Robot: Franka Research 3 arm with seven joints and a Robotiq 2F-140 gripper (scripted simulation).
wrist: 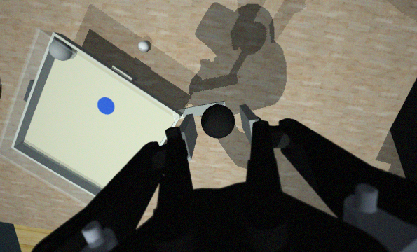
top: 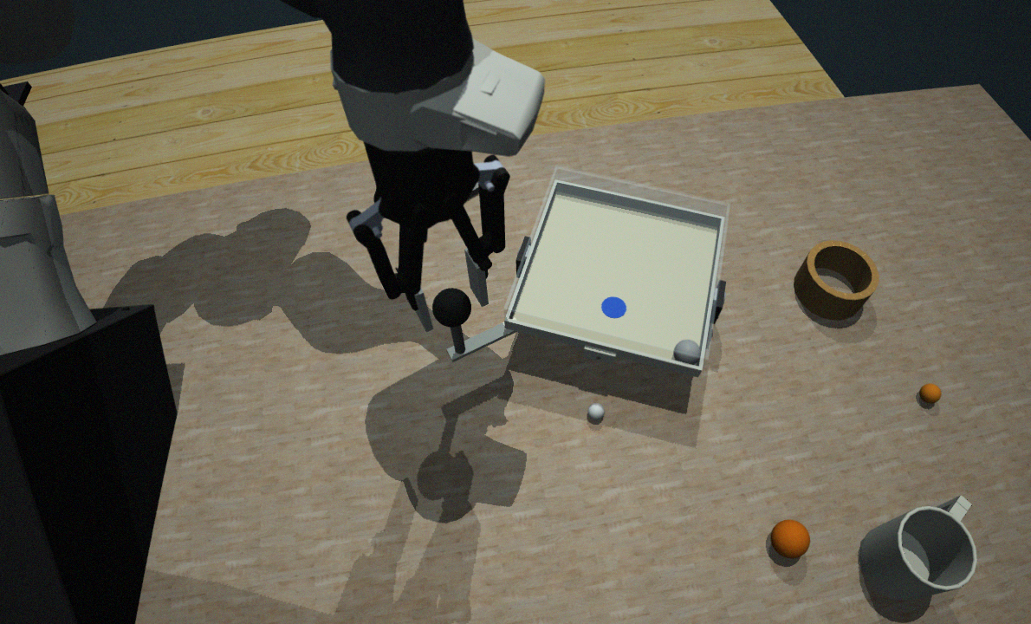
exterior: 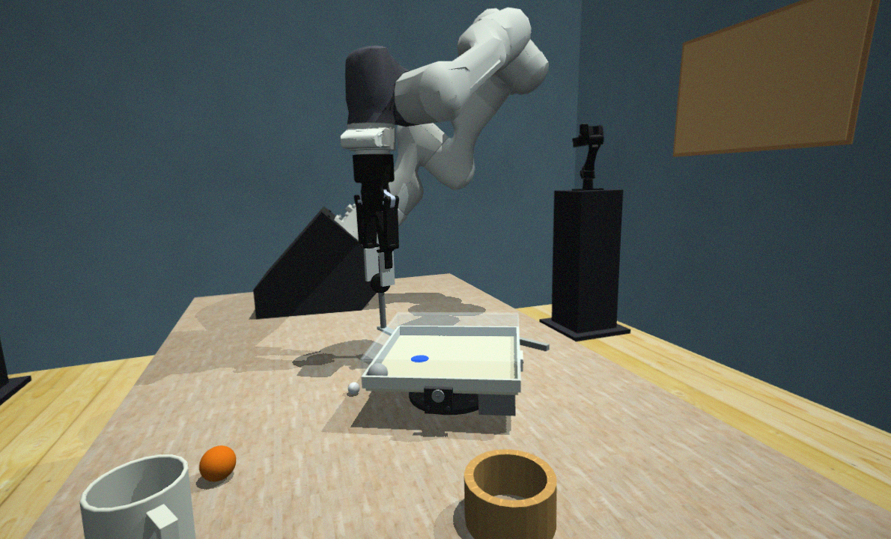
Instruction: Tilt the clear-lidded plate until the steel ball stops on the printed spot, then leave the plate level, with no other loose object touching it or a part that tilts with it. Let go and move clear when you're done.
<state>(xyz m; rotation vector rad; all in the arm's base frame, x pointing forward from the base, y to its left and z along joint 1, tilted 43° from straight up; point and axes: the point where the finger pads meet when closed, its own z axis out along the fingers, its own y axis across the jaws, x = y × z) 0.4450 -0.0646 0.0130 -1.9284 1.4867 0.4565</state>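
The clear-lidded plate stands on its pivot base in the middle of the table. Its cream floor carries a printed blue spot. The steel ball rests in the plate's near right corner, away from the spot; it also shows in the wrist view. A grey lever arm runs from the plate's left corner to an upright stem with a black knob. My gripper points down with its fingers on either side of the knob. The fingers stand partly open, with a gap on each side.
A small white ball lies loose on the table just in front of the plate, apart from it. A wooden ring is to the right. Two orange balls and a grey mug lie near the front right.
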